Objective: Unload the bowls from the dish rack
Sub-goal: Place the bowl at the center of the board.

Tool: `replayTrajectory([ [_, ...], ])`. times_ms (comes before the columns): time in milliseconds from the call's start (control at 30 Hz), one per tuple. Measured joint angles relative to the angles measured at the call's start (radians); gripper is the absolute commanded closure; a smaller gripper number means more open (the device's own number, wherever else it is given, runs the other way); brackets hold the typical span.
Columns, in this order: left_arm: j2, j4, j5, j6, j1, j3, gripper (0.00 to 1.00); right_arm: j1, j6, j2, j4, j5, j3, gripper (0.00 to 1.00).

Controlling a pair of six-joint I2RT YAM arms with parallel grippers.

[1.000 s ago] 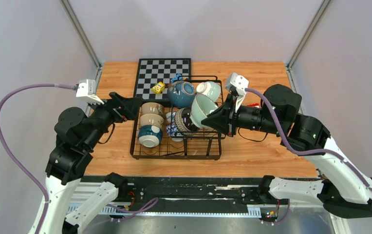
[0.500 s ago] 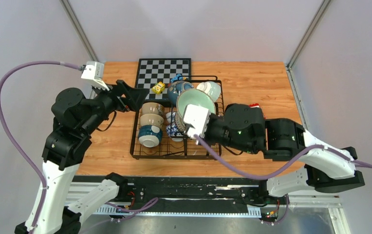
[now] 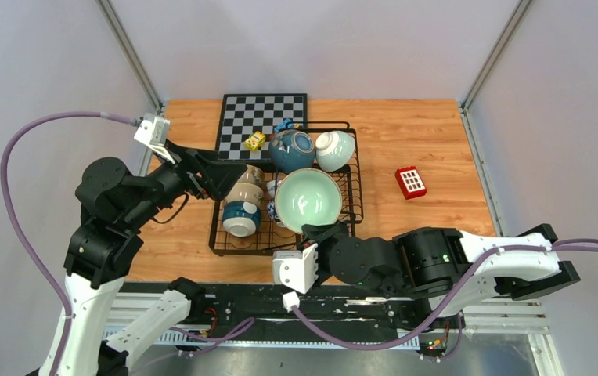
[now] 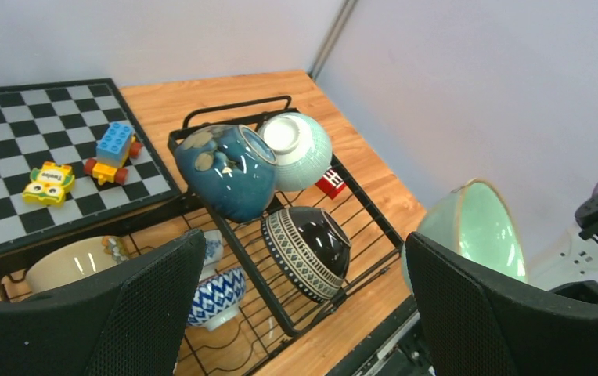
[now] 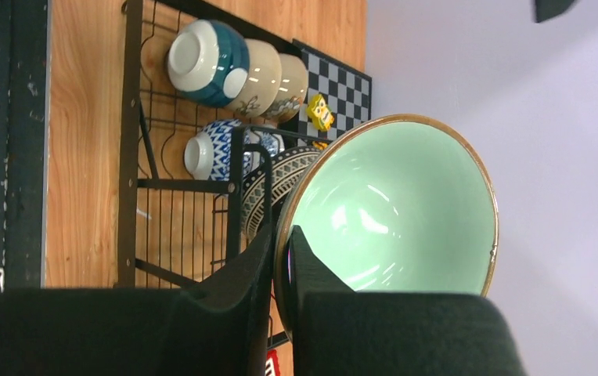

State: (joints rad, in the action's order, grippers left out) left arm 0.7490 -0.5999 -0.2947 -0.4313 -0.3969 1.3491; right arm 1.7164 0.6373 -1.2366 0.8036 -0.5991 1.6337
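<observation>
The wooden table (image 3: 437, 227) carries one dish rack (image 3: 237, 251), a black wire basket at its middle. One chessboard (image 3: 264, 113) lies just beyond the rack's far left side.

Two arms reach toward the rack. The left gripper (image 4: 304, 258) hangs at the rack's left side, its jaws spread wide and holding nothing. The right gripper (image 5: 282, 235) is at the rack's near edge, its jaws clamped on the rim of the big mint green bowl (image 3: 308, 200). That bowl is lifted clear of the wires, over the rack's near right part, with its opening facing up.

Eight bowls can be counted inside the rack:
- One teal blue bowl (image 3: 292, 150) lies on its side at the far edge.
- One pale mint bowl (image 3: 335, 149) touches the teal one, in the far right corner.
- One dark patterned bowl (image 4: 308, 251) sits near the middle, mouth down.
- Two blue-and-white bowls are just left of the dark one.
- Two beige bowls (image 5: 261, 74) lean together in a row along the left side.
- One blue-banded bowl (image 3: 241, 218) closes that row at the near end.

There are three small toys. One red block (image 3: 411, 182) lies on the table, apart from the rack's right side. One yellow toy (image 3: 254, 140) and one blue block (image 4: 113, 143) sit on the chessboard, just past the rack's far rim.
</observation>
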Motion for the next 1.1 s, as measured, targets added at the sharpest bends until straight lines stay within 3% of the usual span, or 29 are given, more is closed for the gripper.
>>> replayTrajectory([
  [433, 0.086, -0.129, -0.066, 0.033, -0.054, 0.066, 0.02, 0.005, -0.014, -0.080, 0.077, 0.028, -0.008, 1.00],
  [933, 0.267, -0.410, 0.250, 0.103, -0.492, 0.215, 0.24, -0.004, -0.073, -0.109, 0.088, 0.133, 0.009, 1.00],
  [1100, 0.337, -0.472, 0.341, 0.103, -0.566, 0.253, 0.36, -0.004, -0.079, -0.109, 0.088, 0.140, 0.025, 1.00],
])
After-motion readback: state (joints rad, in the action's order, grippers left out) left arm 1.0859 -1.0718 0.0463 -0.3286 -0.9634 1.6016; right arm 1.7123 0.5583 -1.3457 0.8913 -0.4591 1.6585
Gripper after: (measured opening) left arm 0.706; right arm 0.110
